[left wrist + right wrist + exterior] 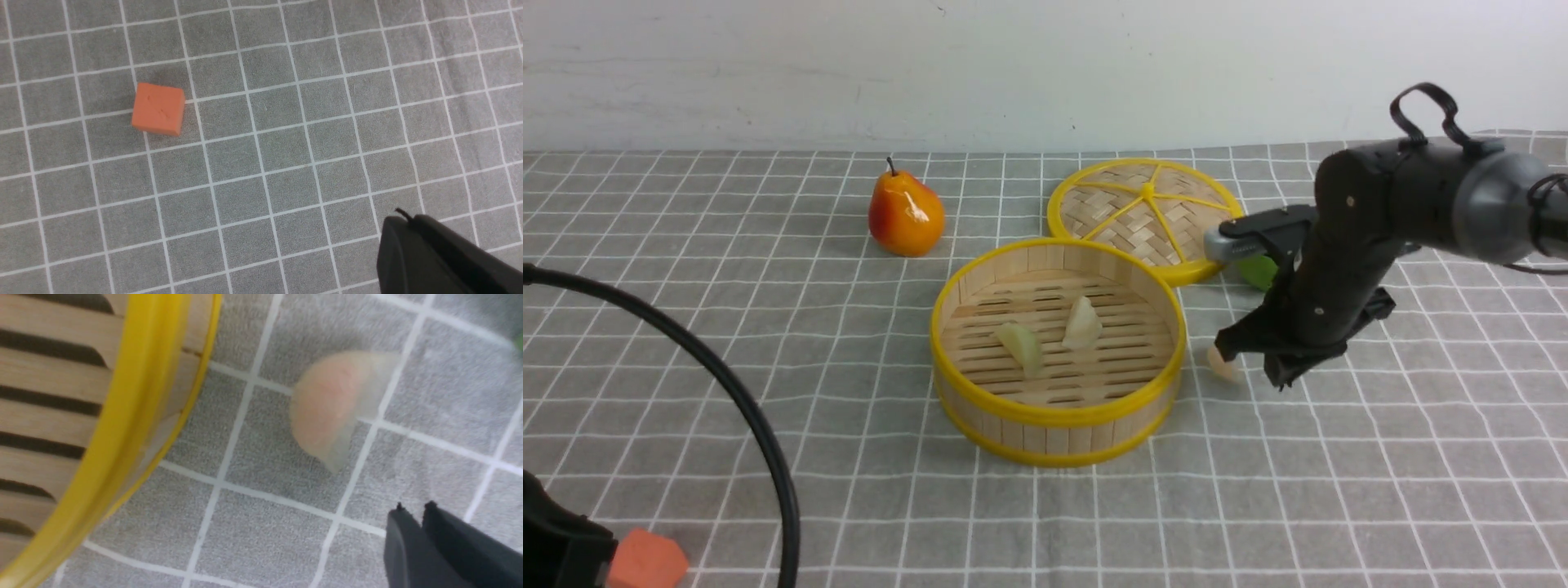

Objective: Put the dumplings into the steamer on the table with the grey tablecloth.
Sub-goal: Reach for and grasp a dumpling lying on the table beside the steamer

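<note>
The steamer stands mid-table on the grey tablecloth. In it lie a pale yellow-green dumpling and a whitish dumpling. The pink-orange dumpling lies on the cloth just right of the steamer; it shows in the right wrist view beside the steamer's yellow rim. My right gripper hangs low just right of this dumpling, jaws together and empty, not touching it. My left gripper is shut and empty over bare cloth at the near left.
The flat woven lid lies behind the steamer. A green cube is half hidden behind my right arm. A pear stands at the back left. An orange-red block lies at the near left, with a black cable arching above.
</note>
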`<move>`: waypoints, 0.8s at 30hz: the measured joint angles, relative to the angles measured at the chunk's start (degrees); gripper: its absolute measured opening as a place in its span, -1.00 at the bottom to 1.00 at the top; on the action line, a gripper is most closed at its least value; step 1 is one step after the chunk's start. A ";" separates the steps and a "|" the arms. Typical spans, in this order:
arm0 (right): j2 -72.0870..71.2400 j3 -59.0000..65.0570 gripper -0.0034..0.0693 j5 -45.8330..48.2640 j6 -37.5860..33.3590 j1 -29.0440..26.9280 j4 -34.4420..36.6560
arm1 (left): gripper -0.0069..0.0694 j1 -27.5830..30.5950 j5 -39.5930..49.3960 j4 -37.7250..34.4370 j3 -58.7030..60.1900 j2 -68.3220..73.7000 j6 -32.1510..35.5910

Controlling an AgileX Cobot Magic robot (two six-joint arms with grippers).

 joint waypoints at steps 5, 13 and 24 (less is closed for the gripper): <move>-3.07 -4.27 -0.95 2.97 -0.71 1.73 -0.29 | -0.84 0.00 0.27 0.00 0.00 0.00 0.00; -2.64 -7.59 -0.72 4.42 -1.03 3.11 -0.07 | -0.82 0.00 1.05 0.00 0.00 0.00 0.00; 6.92 -7.59 0.52 -0.58 -2.30 3.11 0.52 | -0.81 0.00 1.05 0.00 0.00 -0.07 0.00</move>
